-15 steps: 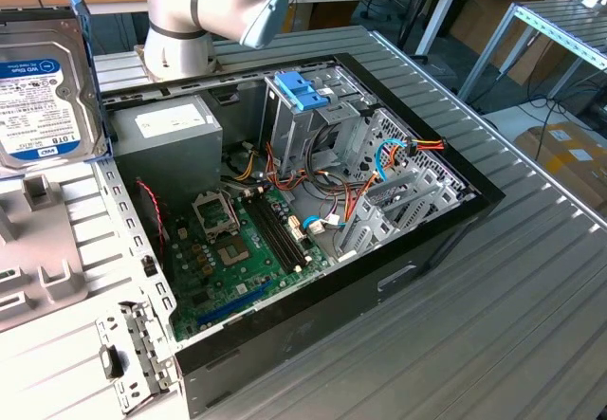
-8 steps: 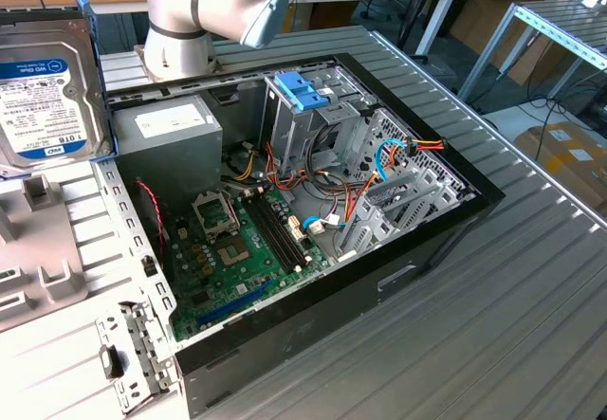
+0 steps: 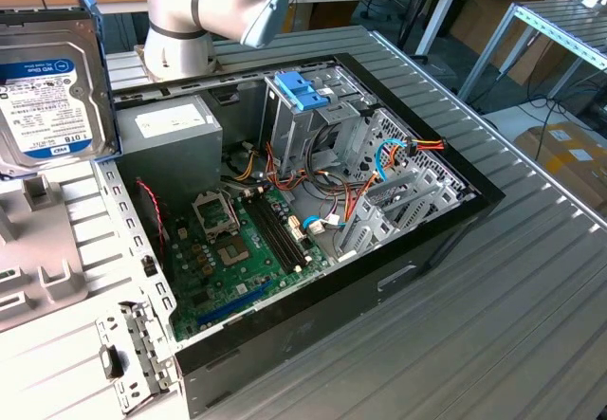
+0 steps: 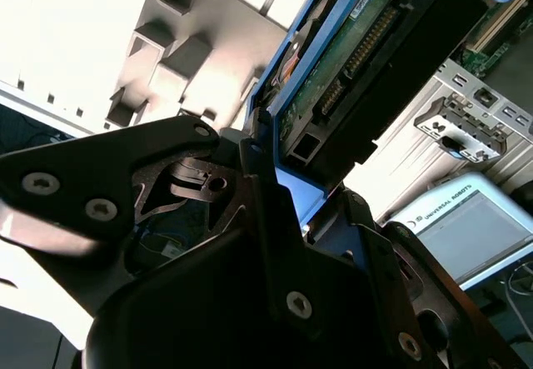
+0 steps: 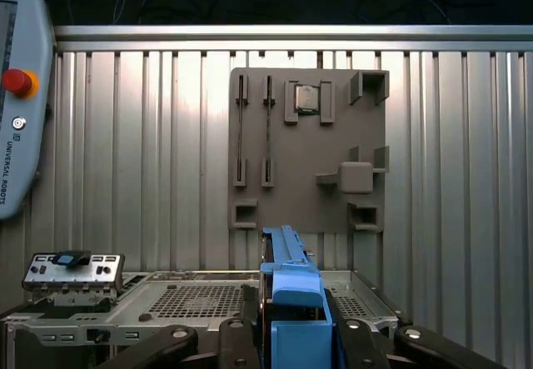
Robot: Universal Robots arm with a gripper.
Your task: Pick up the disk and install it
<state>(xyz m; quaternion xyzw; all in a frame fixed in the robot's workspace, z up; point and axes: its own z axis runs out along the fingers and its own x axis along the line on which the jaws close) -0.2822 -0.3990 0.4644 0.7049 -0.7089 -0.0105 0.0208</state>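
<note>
Your tool (image 5: pixel 296 323) is clamped on the disk (image 5: pixel 285 256), carried edge-on, clear of the open case (image 3: pixel 446 221) near the tool. It seems to grip only the plastic carrier; any tilt could jam at the drive cage (image 3: pixel 294 126) or snag cables (image 3: pixel 358 191).

The flat rectangular dark-grey hard drive disk (image 3: pixel 52 88) has a dull metal face with a smooth paper label; its light-blue carrier (image 5: pixel 283 256) is slightly glossy plastic. The black end effector (image 5: pixel 293 306) is matt. The ribbed grey worktop (image 3: pixel 531 278) is satin sheet metal. The open black computer case (image 3: pixel 332 320) shows bare steel inside.
</note>
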